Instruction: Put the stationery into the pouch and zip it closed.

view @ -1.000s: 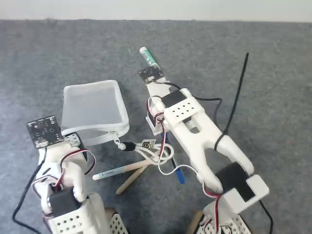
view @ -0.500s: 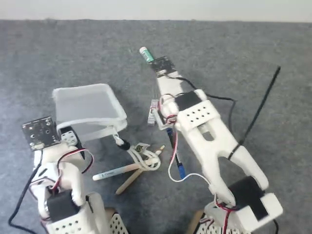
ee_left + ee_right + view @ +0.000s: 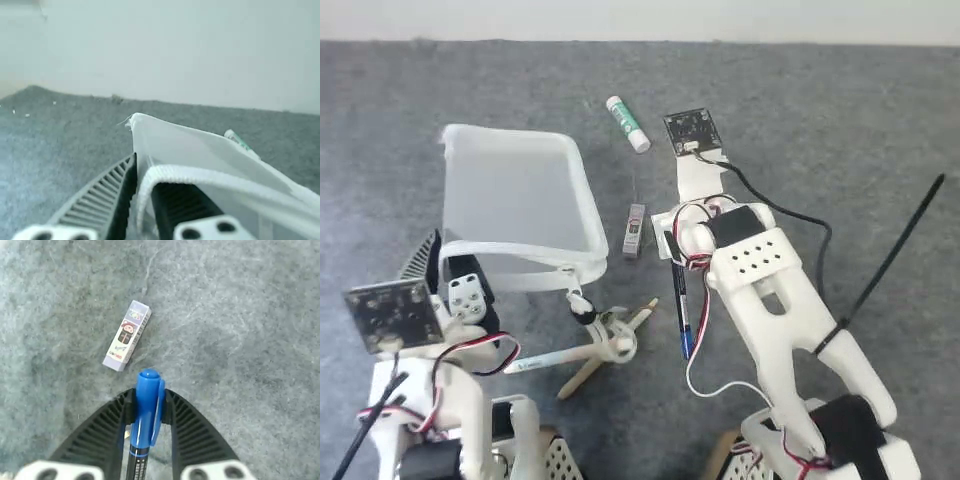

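Pouch (image 3: 515, 200), pinched at the rim by the left gripper (image 3: 145, 175), mouth raised; blue pen (image 3: 145, 410) clamped in the right gripper (image 3: 147, 397) near the eraser (image 3: 127, 335). The pen could be dropped outside if the floppy mouth sags.

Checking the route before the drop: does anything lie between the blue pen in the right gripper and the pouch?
Only the eraser lies on the carpet between the pen, clamped in the right gripper, and the pouch. It lies flat, so a lifted pen should probably clear it.

Translucent matt plastic pouch (image 3: 510, 195), glossy smooth plastic pen (image 3: 146, 412), rough fibrous cloth tabletop (image 3: 840, 120).
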Robot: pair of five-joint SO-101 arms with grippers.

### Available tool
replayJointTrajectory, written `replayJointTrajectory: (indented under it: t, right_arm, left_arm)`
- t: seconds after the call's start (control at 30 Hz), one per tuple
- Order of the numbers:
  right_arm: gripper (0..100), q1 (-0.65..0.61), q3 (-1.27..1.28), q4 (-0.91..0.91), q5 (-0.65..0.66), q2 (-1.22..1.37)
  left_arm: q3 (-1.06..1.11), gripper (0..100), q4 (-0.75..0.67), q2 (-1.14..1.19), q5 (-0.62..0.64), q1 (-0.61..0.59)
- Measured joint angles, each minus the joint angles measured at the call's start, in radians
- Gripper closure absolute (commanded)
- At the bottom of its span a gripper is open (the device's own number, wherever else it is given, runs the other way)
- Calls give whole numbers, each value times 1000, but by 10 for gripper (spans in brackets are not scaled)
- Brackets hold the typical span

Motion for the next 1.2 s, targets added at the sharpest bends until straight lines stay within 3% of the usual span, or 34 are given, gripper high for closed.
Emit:
replayJointTrajectory:
  t: [0.27, 0.47, 0.67, 0.97, 1.2]
  right_arm:
    - [992, 23, 0, -8, 0, -5]
    - [992, 35, 0, -18, 0, -5]
    - [992, 35, 0, -18, 0, -5]
    - [992, 35, 0, -18, 0, -5]
    - [992, 35, 0, -18, 0, -9]
  left_arm:
    - [-11, 991, 0, 0, 0, 138]
    - [-11, 991, -81, 0, 26, 175]
    - [-5, 991, -109, 0, 107, 170]
    - [141, 991, -270, 14, 149, 172]
    - [146, 991, -276, 14, 173, 84]
